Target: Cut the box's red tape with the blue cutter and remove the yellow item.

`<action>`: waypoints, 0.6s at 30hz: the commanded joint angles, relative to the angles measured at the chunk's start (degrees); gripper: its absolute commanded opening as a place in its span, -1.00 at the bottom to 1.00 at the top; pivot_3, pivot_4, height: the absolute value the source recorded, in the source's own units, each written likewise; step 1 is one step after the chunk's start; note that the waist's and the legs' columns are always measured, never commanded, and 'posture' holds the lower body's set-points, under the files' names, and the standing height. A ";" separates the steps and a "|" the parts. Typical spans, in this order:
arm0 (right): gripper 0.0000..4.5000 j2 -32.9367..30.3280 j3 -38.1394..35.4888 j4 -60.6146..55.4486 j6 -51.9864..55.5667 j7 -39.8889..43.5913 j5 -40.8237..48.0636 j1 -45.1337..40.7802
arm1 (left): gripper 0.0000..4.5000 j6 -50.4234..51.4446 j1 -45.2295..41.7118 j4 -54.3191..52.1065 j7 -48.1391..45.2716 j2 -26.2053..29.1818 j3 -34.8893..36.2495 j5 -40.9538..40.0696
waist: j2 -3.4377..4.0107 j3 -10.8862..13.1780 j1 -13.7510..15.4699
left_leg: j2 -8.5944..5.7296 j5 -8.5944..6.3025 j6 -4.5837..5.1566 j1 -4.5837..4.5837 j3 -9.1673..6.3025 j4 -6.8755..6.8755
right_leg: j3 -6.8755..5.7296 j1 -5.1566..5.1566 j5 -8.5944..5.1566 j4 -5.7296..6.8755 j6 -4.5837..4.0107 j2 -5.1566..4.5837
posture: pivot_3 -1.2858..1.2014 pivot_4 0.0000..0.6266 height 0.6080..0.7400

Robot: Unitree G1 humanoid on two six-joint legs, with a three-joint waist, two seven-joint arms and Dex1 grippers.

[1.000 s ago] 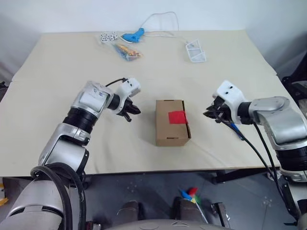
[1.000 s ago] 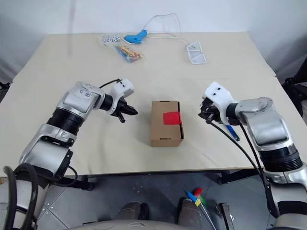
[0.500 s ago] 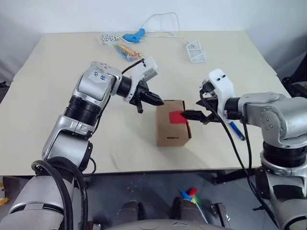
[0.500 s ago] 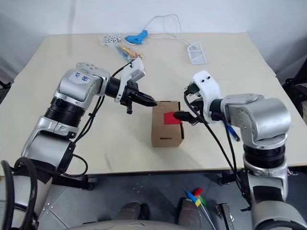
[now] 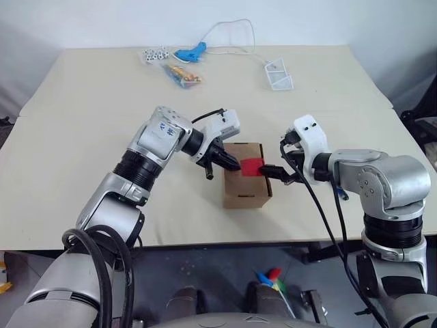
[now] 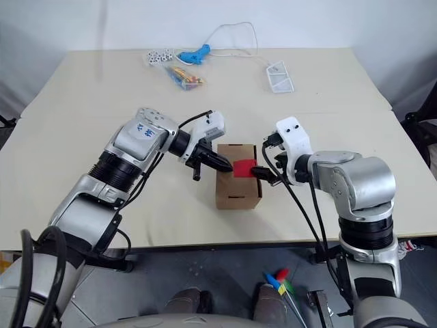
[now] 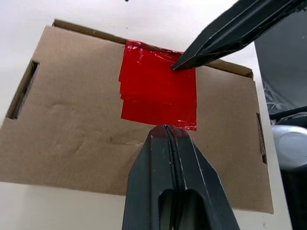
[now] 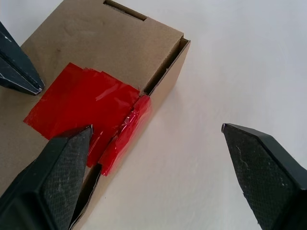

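1. One small brown cardboard box (image 5: 246,175) sat closed near the middle of the beige surface (image 5: 89,116).
2. One red tape (image 7: 159,92) patch lay on the box top and folded over the edge facing the right arm, where it looked crumpled.
3. Two claws met at the box. The left claw (image 7: 166,130) had its two fingers pressed together, empty, its tip at the near edge of the tape.
4. The right claw (image 8: 158,139) had its fingers wide apart, gripping nothing; one finger (image 8: 57,163) rested at the taped edge, the other (image 8: 261,163) hung over bare surface beside the box.
5. One blue cutter (image 5: 340,193) lay on the surface behind the right forearm, mostly hidden.
6. At the far edge lay one light-blue corded tool (image 5: 189,50), one packet of colourful sticks (image 5: 180,74), one bag of dice (image 5: 153,53) and one small clear container (image 5: 278,74).
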 commanded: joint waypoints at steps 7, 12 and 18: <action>0.99 -2.23 0.15 2.23 0.55 -2.00 0.48 1.55 | -1.00 -4.17 1.47 3.12 -0.98 0.32 -3.81 5.01 | -0.15 -0.19 0.04 | 0.01 0.00 0.00 0.11 -0.01 0.06 | 0.03 0.07 0.00 0.10 0.00 -0.02 | 0.03 -0.52 1.00; 0.99 -3.97 -0.13 2.95 0.40 -1.94 1.11 5.01 | -1.00 -3.84 2.59 2.07 -1.52 1.09 -4.05 5.36 | -0.24 -0.48 0.07 | 0.01 0.00 0.01 0.12 -0.03 0.05 | 0.02 0.08 0.00 0.13 0.00 -0.03 | 0.03 -0.52 1.00; 0.99 -4.68 0.06 4.27 -0.90 -2.06 2.05 6.91 | -1.00 -2.97 3.75 0.56 -1.43 1.47 -4.11 5.48 | -0.42 -0.75 0.13 | 0.01 -0.01 0.02 0.26 -0.08 0.05 | 0.01 0.22 0.00 0.12 0.00 -0.05 | 0.03 -0.52 1.00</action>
